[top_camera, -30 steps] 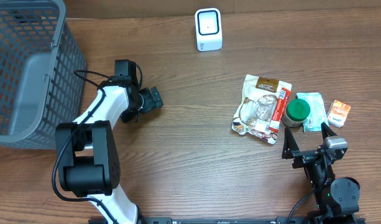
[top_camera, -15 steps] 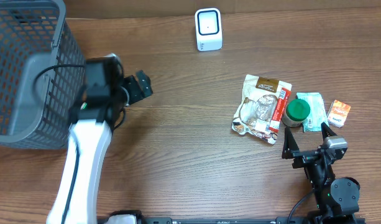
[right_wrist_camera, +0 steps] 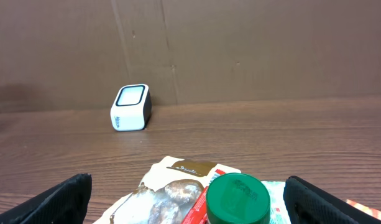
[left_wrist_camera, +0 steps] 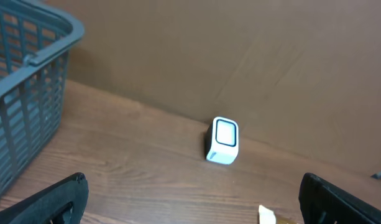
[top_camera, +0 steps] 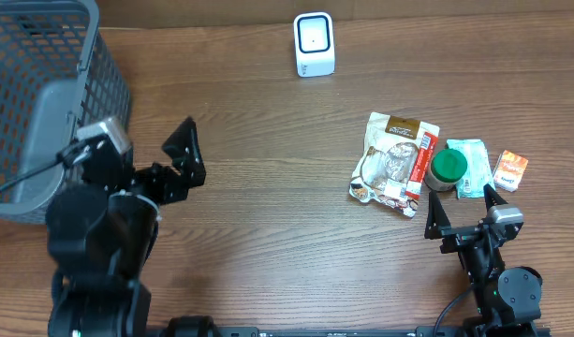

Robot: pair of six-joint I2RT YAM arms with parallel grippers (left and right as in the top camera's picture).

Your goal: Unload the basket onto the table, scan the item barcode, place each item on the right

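Note:
The white barcode scanner (top_camera: 314,44) stands at the table's far edge and also shows as the scanner (left_wrist_camera: 223,141) in the left wrist view and the scanner (right_wrist_camera: 130,107) in the right wrist view. The items lie in a group at the right: a snack pouch (top_camera: 394,164), a green-lidded jar (top_camera: 448,168), a teal packet (top_camera: 471,159) and a small orange box (top_camera: 510,170). My right gripper (top_camera: 460,213) stands open just in front of them, the jar (right_wrist_camera: 238,199) and pouch (right_wrist_camera: 171,186) ahead of its jaws. My left gripper (top_camera: 141,154) hangs open and empty at the left, beside the basket.
A grey plastic basket (top_camera: 43,103) fills the far left corner, and its wall (left_wrist_camera: 22,93) shows in the left wrist view. A brown cardboard wall rises behind the table.
The left arm has lifted well up from the table and shifted slightly left, its gripper staying open. The right arm and the items have not moved.

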